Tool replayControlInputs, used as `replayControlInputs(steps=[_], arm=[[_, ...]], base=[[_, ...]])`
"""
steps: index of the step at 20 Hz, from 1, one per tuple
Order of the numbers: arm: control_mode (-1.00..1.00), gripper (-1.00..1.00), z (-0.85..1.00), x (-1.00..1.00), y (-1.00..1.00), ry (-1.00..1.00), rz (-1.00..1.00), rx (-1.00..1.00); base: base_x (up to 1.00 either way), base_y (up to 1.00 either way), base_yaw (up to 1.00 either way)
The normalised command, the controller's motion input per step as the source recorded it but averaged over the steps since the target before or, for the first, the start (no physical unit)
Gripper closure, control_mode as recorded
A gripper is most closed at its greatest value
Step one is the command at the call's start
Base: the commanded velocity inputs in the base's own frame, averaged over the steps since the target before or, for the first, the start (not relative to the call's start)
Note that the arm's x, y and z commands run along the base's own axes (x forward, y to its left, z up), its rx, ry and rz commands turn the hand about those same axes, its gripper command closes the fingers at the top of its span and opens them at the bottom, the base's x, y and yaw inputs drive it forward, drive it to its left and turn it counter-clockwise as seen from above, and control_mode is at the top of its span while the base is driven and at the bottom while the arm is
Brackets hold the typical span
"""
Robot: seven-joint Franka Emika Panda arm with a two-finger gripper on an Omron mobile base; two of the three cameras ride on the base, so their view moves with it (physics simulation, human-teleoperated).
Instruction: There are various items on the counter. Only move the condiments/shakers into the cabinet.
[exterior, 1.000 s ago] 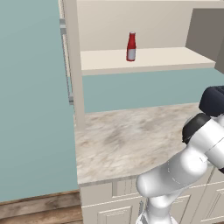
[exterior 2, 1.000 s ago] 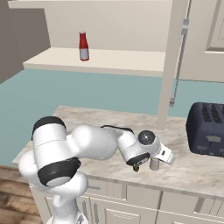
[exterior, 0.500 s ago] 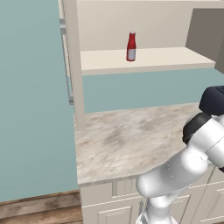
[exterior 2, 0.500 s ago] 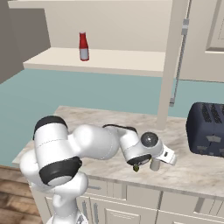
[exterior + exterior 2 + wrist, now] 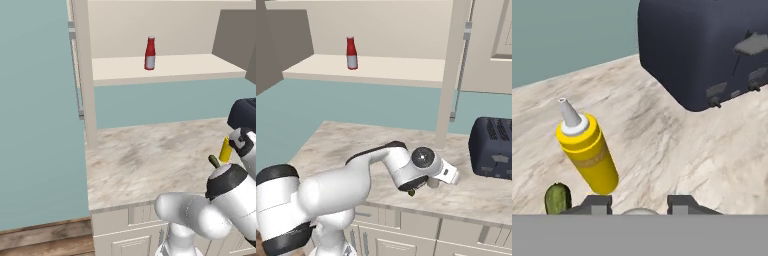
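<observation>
On the marbled counter (image 5: pixel 140 160) the yellow squeeze bottle (image 5: pixel 587 152) stands just left of my gripper (image 5: pixel 639 202), with the dark green vegetable (image 5: pixel 557 198) beside it. My fingers stand apart on either side of the rounded top of the grey shaker (image 5: pixel 637 211), with small gaps at both sides, so the gripper is open. From the right base view, the shaker (image 5: pixel 432 183) sits under my hand at the counter's front edge. The small red bottle (image 5: pixel 149 52) stands on the cabinet shelf (image 5: pixel 175 67). The yellow bottle (image 5: pixel 225 149) and vegetable (image 5: pixel 214 161) peek past my arm.
A dark toaster (image 5: pixel 493 147) stands on the counter right of my hand, close behind the yellow bottle. The cabinet's tall open door hangs edge-on above the counter. The greyish-brown door (image 5: pixel 235 37) hangs open at the shelf's right end.
My arm has shifted slightly, uncovering the yellow bottle and the vegetable in the left base view. The hand stays over the grey shaker; nothing else has moved.
</observation>
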Motion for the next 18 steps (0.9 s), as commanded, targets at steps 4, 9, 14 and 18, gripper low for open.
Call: replayControlInputs(steps=[4, 9, 14, 18], arm=[[-1.0, 1.0, 1.0, -0.45, 0.39, -0.01, 0.0, 0.0], [-1.0, 1.0, 1.0, -0.43, 0.51, -0.08, 0.0, -0.01], [-1.0, 1.0, 1.0, -0.16, 0.8, -0.12, 0.01, 0.0], [-1.0, 1.0, 1.0, 0.0, 0.8, -0.1, 0.04, -0.03]], base=[[0.0, 0.0, 0.0], [0.0, 0.0, 0.0], [0.0, 0.0, 0.0], [0.0, 0.0, 0.0]])
